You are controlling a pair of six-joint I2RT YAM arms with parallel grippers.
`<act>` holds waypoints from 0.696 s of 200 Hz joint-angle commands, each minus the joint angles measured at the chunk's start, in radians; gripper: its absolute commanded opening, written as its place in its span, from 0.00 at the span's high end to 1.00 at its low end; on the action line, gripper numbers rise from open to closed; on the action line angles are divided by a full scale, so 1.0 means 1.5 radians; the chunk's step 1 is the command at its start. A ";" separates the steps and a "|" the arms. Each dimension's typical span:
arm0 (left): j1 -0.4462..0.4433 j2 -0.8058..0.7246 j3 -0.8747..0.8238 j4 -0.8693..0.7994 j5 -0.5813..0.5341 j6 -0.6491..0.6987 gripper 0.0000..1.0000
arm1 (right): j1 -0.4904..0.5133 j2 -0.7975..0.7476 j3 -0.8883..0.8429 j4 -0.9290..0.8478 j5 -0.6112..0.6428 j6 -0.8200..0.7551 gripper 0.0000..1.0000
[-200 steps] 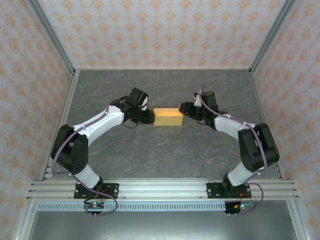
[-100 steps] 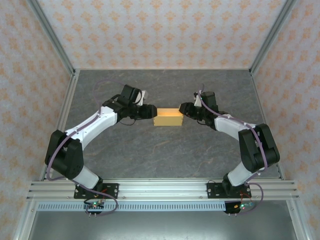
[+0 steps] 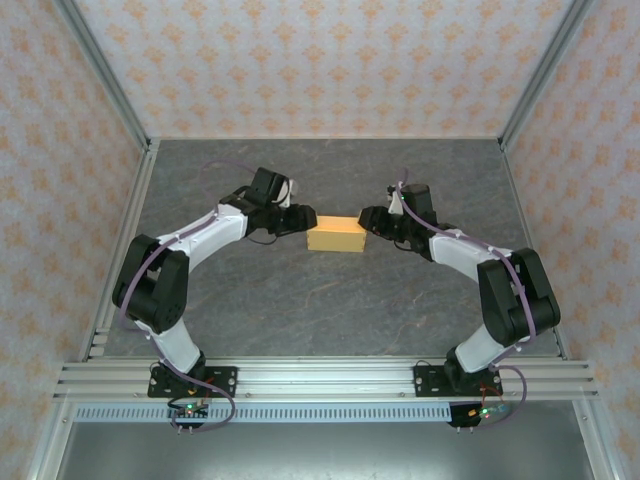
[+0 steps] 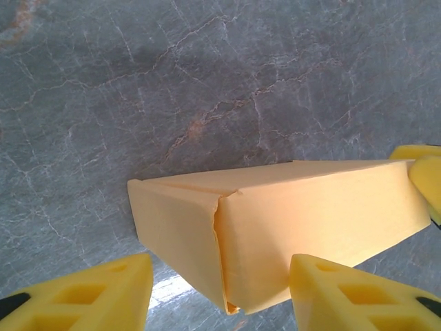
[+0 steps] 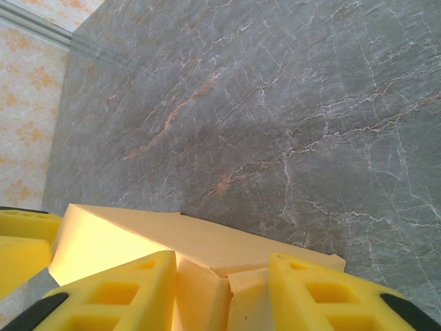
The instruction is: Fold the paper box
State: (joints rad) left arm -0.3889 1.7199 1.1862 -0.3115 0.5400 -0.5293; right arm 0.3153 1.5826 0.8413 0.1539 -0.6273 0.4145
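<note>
Left arm's elbow swung inward; left gripper (image 3: pixel 297 222) spread astride near end of paper box (image 3: pixel 335 238), unclamped. Right gripper (image 3: pixel 372 222) part open at far end. End flap probably needs tucking next.

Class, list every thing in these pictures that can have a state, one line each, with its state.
paper box: folded into box shape, lying on the table, end flaps turned in.
left gripper: open, fingers either side of the box's left end.
right gripper: part open at the paper box's right end.
</note>
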 commanded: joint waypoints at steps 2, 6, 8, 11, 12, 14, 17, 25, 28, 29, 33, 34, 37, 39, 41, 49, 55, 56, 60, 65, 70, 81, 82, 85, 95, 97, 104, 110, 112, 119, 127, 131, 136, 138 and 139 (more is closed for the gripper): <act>0.002 0.012 -0.040 0.028 -0.007 -0.022 0.47 | 0.010 -0.002 -0.021 -0.053 0.018 -0.021 0.61; 0.002 0.014 -0.044 0.033 -0.007 -0.023 0.48 | 0.010 -0.001 -0.021 -0.054 0.018 -0.022 0.61; 0.002 0.014 -0.046 0.035 -0.006 -0.024 0.48 | 0.010 0.000 -0.021 -0.054 0.018 -0.023 0.61; 0.002 0.016 -0.050 0.038 -0.004 -0.024 0.49 | 0.010 0.000 -0.022 -0.055 0.018 -0.024 0.61; 0.002 0.017 -0.051 0.039 -0.004 -0.025 0.49 | 0.010 0.000 -0.022 -0.055 0.018 -0.024 0.61; 0.002 0.018 -0.054 0.041 -0.003 -0.025 0.50 | 0.010 0.001 -0.021 -0.056 0.018 -0.025 0.61; 0.002 0.019 -0.057 0.043 -0.003 -0.025 0.50 | 0.010 0.001 -0.022 -0.056 0.019 -0.026 0.61; 0.002 0.020 -0.068 0.052 -0.004 -0.027 0.52 | 0.009 0.001 -0.021 -0.063 0.019 -0.033 0.62; 0.002 0.020 -0.072 0.055 -0.004 -0.029 0.53 | 0.009 0.002 -0.021 -0.065 0.020 -0.034 0.62; 0.002 0.020 -0.074 0.056 -0.004 -0.029 0.53 | 0.009 0.001 -0.020 -0.065 0.020 -0.035 0.62; 0.003 0.021 -0.079 0.060 -0.005 -0.031 0.54 | 0.009 0.002 -0.021 -0.067 0.020 -0.038 0.62; 0.002 0.020 -0.081 0.061 -0.005 -0.031 0.54 | 0.009 0.001 -0.021 -0.068 0.020 -0.039 0.62; 0.002 0.019 -0.084 0.064 -0.006 -0.032 0.55 | 0.009 0.002 -0.021 -0.069 0.020 -0.040 0.63; 0.002 0.019 -0.087 0.066 -0.007 -0.032 0.55 | 0.010 0.002 -0.021 -0.070 0.020 -0.043 0.63; 0.002 0.019 -0.090 0.068 -0.007 -0.033 0.56 | 0.010 0.001 -0.020 -0.071 0.019 -0.044 0.64; 0.002 0.018 -0.097 0.076 -0.006 -0.035 0.58 | 0.007 0.004 -0.017 -0.075 0.017 -0.049 0.65; 0.002 0.018 -0.099 0.076 -0.007 -0.035 0.60 | 0.006 0.004 -0.014 -0.077 0.013 -0.053 0.65; 0.002 0.019 -0.099 0.076 -0.007 -0.035 0.60 | 0.006 0.005 -0.014 -0.078 0.012 -0.054 0.66; 0.002 0.019 -0.100 0.078 -0.007 -0.036 0.61 | 0.004 0.008 -0.012 -0.080 0.008 -0.055 0.66; 0.001 0.019 -0.101 0.078 -0.005 -0.035 0.62 | 0.002 0.009 -0.009 -0.081 0.001 -0.059 0.66; 0.002 0.020 -0.102 0.078 -0.005 -0.035 0.64 | -0.001 0.012 -0.005 -0.084 -0.009 -0.062 0.67; 0.002 0.019 -0.104 0.081 -0.003 -0.037 0.66 | -0.004 0.016 0.006 -0.094 -0.029 -0.069 0.67; 0.002 0.019 -0.104 0.082 -0.003 -0.038 0.66 | -0.004 0.016 0.007 -0.095 -0.029 -0.070 0.67; 0.002 0.019 -0.105 0.084 -0.002 -0.040 0.67 | -0.004 0.016 0.010 -0.099 -0.032 -0.072 0.67; 0.002 0.019 -0.105 0.087 0.003 -0.042 0.69 | -0.005 0.012 0.022 -0.109 -0.037 -0.076 0.67; 0.002 0.020 -0.104 0.087 0.005 -0.043 0.69 | -0.004 0.010 0.024 -0.110 -0.038 -0.076 0.66; 0.002 0.018 -0.104 0.087 0.005 -0.044 0.69 | -0.005 0.007 0.033 -0.116 -0.042 -0.076 0.65; 0.002 0.017 -0.103 0.086 0.005 -0.044 0.70 | -0.005 0.002 0.041 -0.120 -0.043 -0.075 0.63; 0.002 0.016 -0.103 0.086 0.005 -0.044 0.70 | -0.005 0.001 0.044 -0.122 -0.043 -0.075 0.63; 0.002 0.013 -0.104 0.086 0.003 -0.044 0.70 | -0.005 -0.005 0.053 -0.129 -0.043 -0.074 0.61; 0.001 0.011 -0.105 0.085 0.003 -0.044 0.70 | -0.005 -0.011 0.063 -0.137 -0.041 -0.074 0.59; 0.002 0.010 -0.105 0.085 0.003 -0.045 0.70 | -0.005 -0.014 0.069 -0.143 -0.039 -0.073 0.58; 0.001 0.010 -0.104 0.084 0.003 -0.045 0.70 | -0.005 -0.018 0.074 -0.150 -0.034 -0.074 0.57; 0.001 0.008 -0.104 0.084 0.003 -0.045 0.70 | -0.005 -0.020 0.077 -0.154 -0.032 -0.075 0.57; 0.001 0.008 -0.105 0.083 0.003 -0.045 0.70 | -0.005 -0.021 0.078 -0.155 -0.031 -0.074 0.57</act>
State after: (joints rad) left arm -0.3851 1.7107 1.0752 -0.0944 0.5873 -0.5873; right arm 0.3061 1.5814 0.9031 0.0196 -0.6632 0.3264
